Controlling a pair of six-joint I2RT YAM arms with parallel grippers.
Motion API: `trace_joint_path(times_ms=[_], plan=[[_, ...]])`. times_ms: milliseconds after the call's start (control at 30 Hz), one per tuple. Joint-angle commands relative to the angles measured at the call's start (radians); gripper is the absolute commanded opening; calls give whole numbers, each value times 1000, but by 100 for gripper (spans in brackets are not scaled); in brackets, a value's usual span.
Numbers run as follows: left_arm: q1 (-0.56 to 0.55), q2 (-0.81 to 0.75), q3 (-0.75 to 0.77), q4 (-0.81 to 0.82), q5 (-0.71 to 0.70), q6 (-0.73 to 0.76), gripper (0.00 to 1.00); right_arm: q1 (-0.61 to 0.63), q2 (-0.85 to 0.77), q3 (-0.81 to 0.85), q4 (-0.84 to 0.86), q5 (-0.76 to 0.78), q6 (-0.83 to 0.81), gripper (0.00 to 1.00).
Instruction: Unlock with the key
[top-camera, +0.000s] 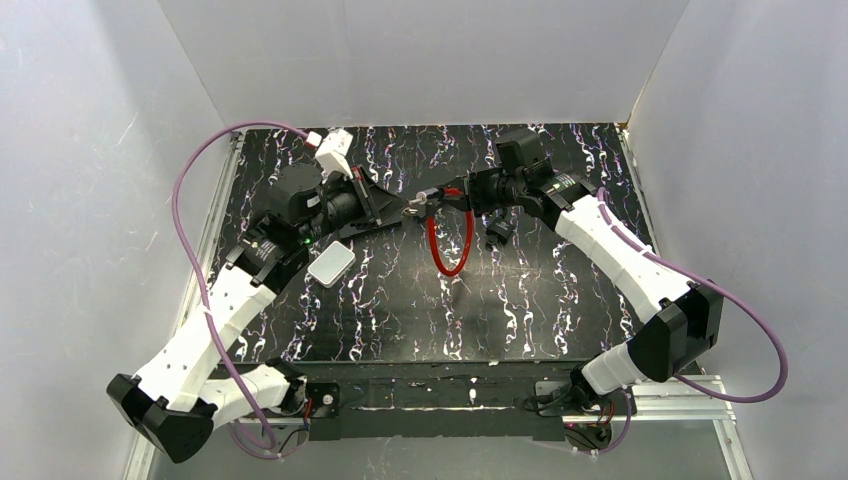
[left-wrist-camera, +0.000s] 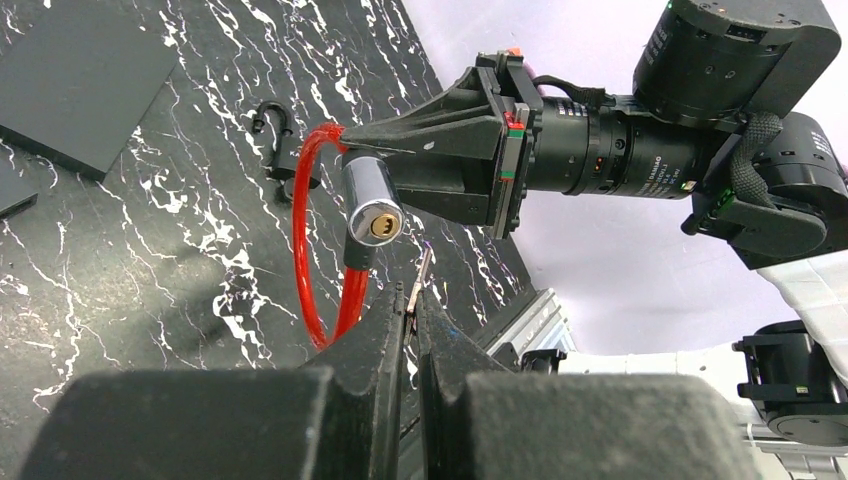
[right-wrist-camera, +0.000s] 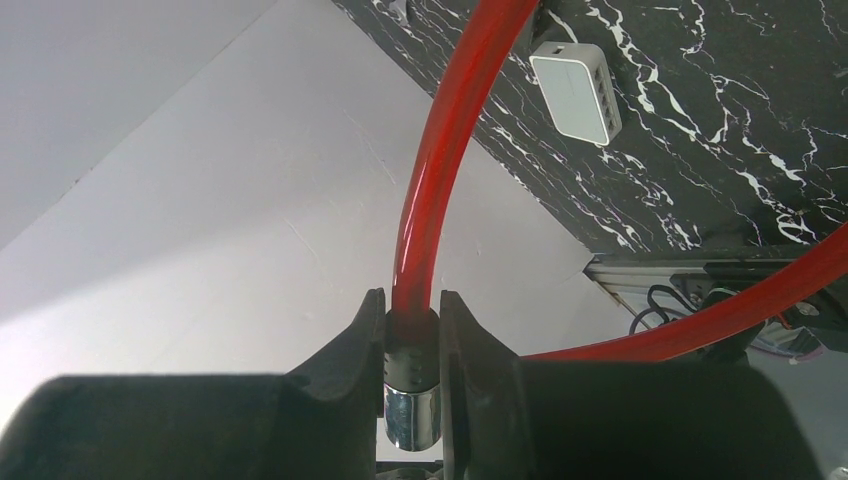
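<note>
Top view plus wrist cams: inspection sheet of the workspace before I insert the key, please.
Surface: black marbled table, flat.
Job's things: red cable lock held up, keyhole facing the left wrist camera; key not yet inserted.
Clutter: white box and black clip on the table.
Grippers: left gripper shut on the key; right gripper shut on the lock's chrome end.
Cables: purple cables loop off both arms, clear of the lock.
Surroundings: white walls on three sides.

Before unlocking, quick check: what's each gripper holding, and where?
The left gripper pinches the key at its base, blade out; the right gripper clamps the cable lock at its chrome barrel.
</note>
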Motion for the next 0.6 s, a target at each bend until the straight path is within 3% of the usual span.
trace_joint_path(times_ms=[0, 567], plan=[[-9, 2, 49, 30, -33, 7, 0, 1, -52, 10, 19, -6, 0, 1], [-9, 59, 119, -97, -49, -12, 0, 0, -27, 49, 5, -22, -12, 1]])
